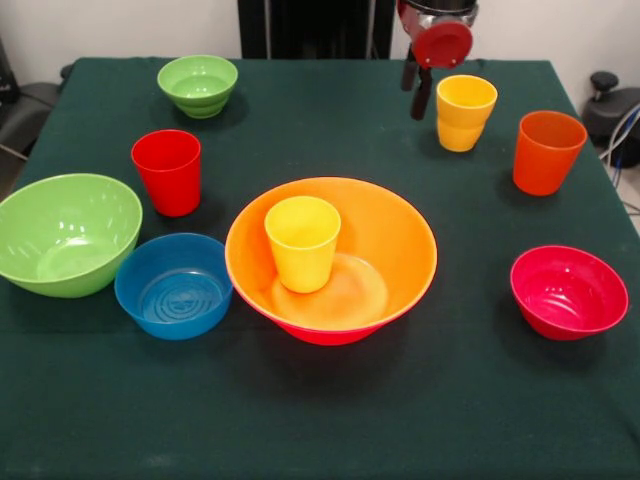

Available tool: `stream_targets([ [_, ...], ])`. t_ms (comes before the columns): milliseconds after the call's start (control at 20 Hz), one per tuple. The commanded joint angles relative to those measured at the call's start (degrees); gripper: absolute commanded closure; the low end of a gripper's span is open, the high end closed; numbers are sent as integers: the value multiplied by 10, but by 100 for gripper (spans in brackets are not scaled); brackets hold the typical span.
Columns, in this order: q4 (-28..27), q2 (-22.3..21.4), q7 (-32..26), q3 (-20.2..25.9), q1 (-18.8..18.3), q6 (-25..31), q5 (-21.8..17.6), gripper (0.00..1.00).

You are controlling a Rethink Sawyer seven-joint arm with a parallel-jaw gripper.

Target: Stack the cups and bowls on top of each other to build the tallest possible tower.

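The tower is the large orange bowl [395, 235] nested in the pink bowl [330, 336] at the table's middle, with a yellow cup [302, 243] standing upright inside. A second yellow cup [465, 112] stands at the back right, with the orange cup [547, 150] to its right. The red cup [168, 170] stands at the left. The medium-large green bowl [65, 233], small blue bowl [173, 285], small red bowl [568, 290] and small green bowl [198, 84] sit apart. My gripper [416, 98] hangs just left of the second yellow cup and holds nothing.
The dark green table [320, 420] carries everything. The robot's black pedestal [310, 28] stands behind the far edge. Dark equipment [610, 100] sits off the table's right side.
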Motion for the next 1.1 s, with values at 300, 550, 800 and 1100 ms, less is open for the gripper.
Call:
stream_targets([
  [300, -10, 61, 81, -15, 30, -46, 65, 0],
  [550, -7, 60, 82, -24, 34, -45, 92, 0],
  [800, -7, 65, 107, -37, 57, -47, 129, 0],
  [1100, -14, 72, 128, -59, 90, -36, 184, 0],
])
